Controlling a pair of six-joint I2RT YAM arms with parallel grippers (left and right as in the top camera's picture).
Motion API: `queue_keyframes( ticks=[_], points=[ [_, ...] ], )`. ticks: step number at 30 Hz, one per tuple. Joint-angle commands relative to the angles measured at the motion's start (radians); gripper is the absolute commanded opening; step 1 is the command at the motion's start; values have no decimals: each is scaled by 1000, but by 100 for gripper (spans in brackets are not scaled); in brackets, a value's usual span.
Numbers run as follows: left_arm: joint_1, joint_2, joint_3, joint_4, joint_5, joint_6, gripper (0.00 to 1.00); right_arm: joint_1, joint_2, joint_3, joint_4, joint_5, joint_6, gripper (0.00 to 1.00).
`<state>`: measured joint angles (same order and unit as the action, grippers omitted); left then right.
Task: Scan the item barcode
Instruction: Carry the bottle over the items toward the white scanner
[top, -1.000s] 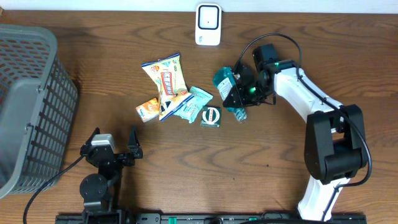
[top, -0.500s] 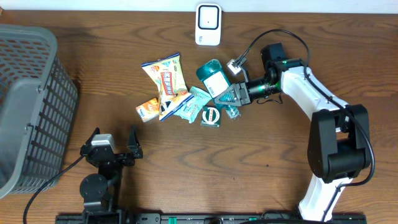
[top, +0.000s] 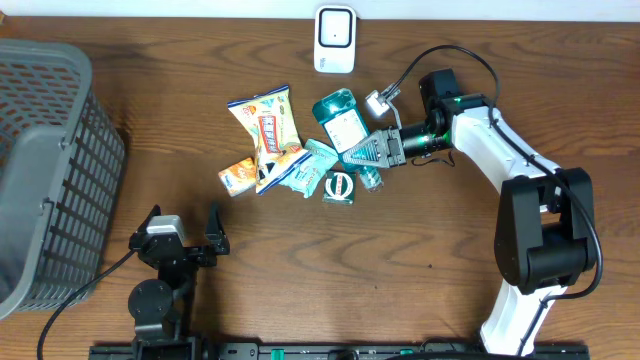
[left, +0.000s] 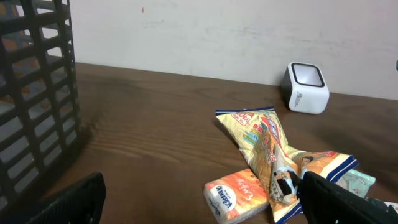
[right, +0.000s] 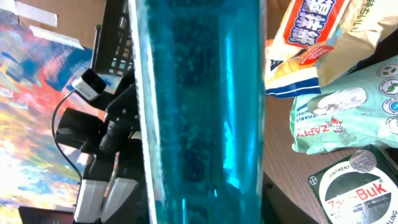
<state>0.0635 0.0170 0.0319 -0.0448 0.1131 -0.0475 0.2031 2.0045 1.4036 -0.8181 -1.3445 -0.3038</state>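
Note:
A teal bottle with a white label (top: 340, 120) hangs over the table, a little below the white barcode scanner (top: 334, 40) at the far edge. My right gripper (top: 374, 152) is shut on the bottle's lower part, and its label faces up. In the right wrist view the bottle (right: 199, 112) fills the middle and hides the fingers. My left gripper (top: 181, 236) rests open near the front left with nothing between its fingers. The left wrist view shows the scanner (left: 306, 88) far off to the right.
A pile of items lies left of the bottle: a yellow snack bag (top: 268, 122), an orange tissue pack (top: 238, 176), a pale green packet (top: 310, 168) and a dark ointment tin (top: 339, 187). A grey basket (top: 50, 170) stands at the left edge.
My right arm has carried the bottle left and toward the scanner, turning it so the label faces up. The left arm has not moved.

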Motion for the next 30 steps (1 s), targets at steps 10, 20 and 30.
queue_keyframes(
  ticks=[10,20,30],
  points=[
    [-2,-5,-27,-16,2,13,98,-13,-2,29,6,-98,-34,1],
    [-2,-5,-27,-16,2,13,98,-13,-21,31,18,-89,-31,1],
    [-2,-5,-27,-16,2,13,98,53,-120,91,109,454,-129,1]
  ],
)
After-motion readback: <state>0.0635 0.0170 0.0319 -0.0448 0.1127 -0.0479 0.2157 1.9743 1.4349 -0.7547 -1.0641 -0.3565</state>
